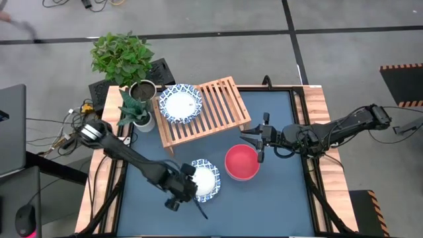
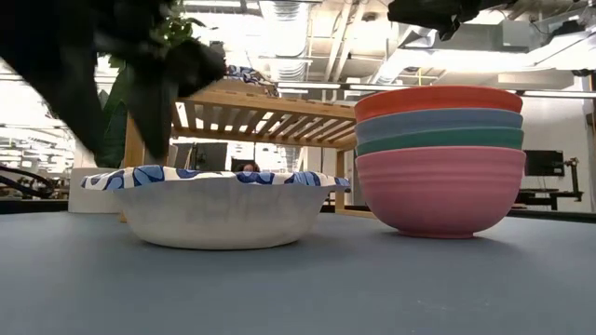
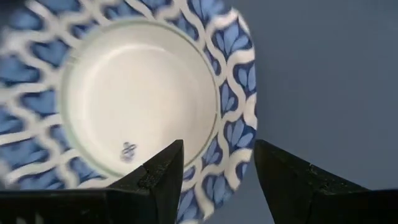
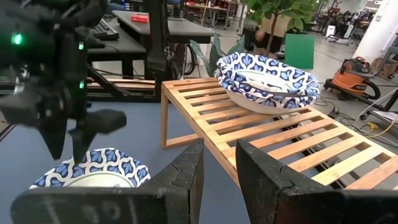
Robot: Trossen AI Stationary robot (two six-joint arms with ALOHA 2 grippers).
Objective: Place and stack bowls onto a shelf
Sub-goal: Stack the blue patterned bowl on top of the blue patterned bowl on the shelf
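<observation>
at the far left of your table, in the high view, two potted plants [image 1: 134, 99] stand by the back corner, just beside the shelf [image 1: 218, 109]. the shelf sits at the back of the blue table [image 1: 277, 198], slightly angled, and a blue-patterned bowl [image 1: 180, 103] rests on its left end; the right end of the slats is bare.

your left gripper [image 1: 187, 187] is low over the front of the table, right at the second patterned bowl [image 1: 205, 180]. in the left wrist view that bowl [image 3: 134, 102] fills the frame from above, and the two fingers [image 3: 163, 171] stand apart with the bowl's patterned rim lying between them; you cannot tell from these views whether either finger touches the rim. the low view shows this bowl [image 2: 219, 205] sitting flat on the table.

just to the right of it, near but apart, stands the stack of plain bowls [image 2: 440, 158]: pink at the bottom, then teal-green, blue, and red on top. from above you see only the red bowl [image 1: 242, 162].

your right gripper [image 1: 256, 144] hovers at the stack's back right edge, above the red rim, fingers [image 4: 186, 177] parted with a narrow gap and nothing between them. its wrist view looks across at the shelf [image 4: 280, 140] and the bowl on it [image 4: 267, 81].
</observation>
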